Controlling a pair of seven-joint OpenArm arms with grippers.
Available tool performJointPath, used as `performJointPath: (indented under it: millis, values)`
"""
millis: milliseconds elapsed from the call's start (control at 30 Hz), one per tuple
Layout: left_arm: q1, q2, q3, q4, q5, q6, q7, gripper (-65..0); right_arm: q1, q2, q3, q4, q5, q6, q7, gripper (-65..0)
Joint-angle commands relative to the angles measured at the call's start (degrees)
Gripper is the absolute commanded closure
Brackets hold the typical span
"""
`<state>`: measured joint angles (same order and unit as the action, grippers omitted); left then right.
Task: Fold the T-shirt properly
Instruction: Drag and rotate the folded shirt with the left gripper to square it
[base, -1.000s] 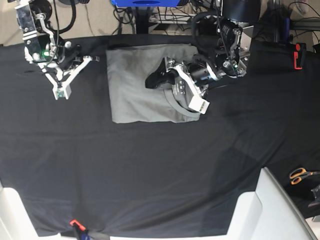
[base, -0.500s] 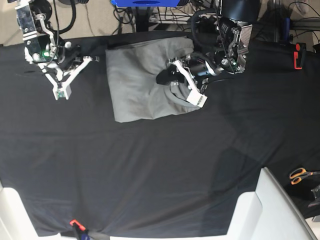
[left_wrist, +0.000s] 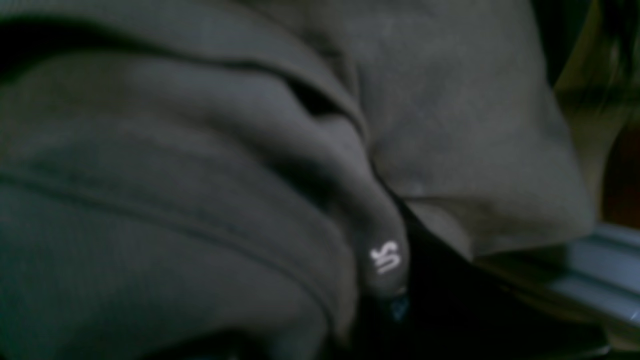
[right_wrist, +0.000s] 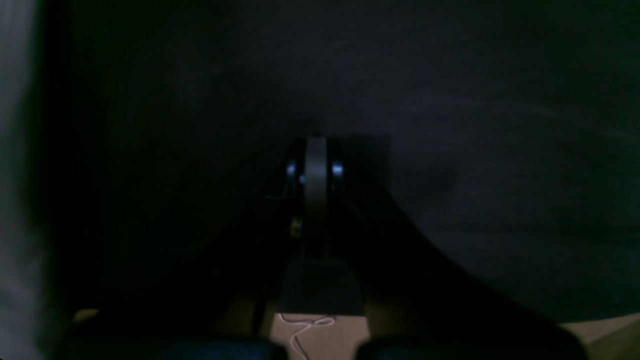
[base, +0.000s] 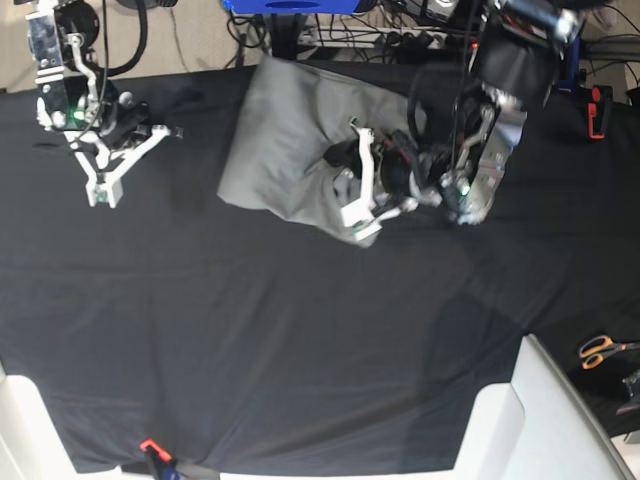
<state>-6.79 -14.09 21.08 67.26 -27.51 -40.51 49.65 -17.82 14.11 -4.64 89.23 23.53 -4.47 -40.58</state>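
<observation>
**Shirt turned on the black cloth**

The left gripper (base: 352, 212) is clamped on the grey T-shirt (base: 290, 140), whose near edge lies on the black cloth (base: 300, 340). The right gripper (base: 100, 190), jaws together, is down at the cloth, well apart. Broad bare cloth lies nearer the camera.

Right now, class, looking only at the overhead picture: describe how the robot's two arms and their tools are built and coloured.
Both arms are mostly black, with silver-grey metal brackets and black cables looping along them. A small green light glows near each wrist. The right tool has slim white fingers forming a V. The left tool is also white-fingered, on a bulky black and silver wrist.
</observation>
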Motion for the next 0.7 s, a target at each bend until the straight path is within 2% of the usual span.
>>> performJointPath:
  millis: [0, 267, 667]
  values:
    - [-2.40, -1.08, 2.52, 0.12, 2.50, 0.51, 1.56, 0.0, 0.11, 0.18, 0.38, 0.75, -0.01, 0.12, 0.53, 0.0]
    - [-17.43, -0.99, 21.34, -4.19, 2.50, 0.51, 2.88, 0.0, 0.02, -0.17, 0.73, 0.83, 0.16, -0.06, 0.53, 0.0]
    - [-31.85, 4.37, 42.17, -6.47, 2.50, 0.51, 2.35, 0.0, 0.02, -0.17, 0.82, 0.83, 0.16, -0.32, 0.53, 0.0]
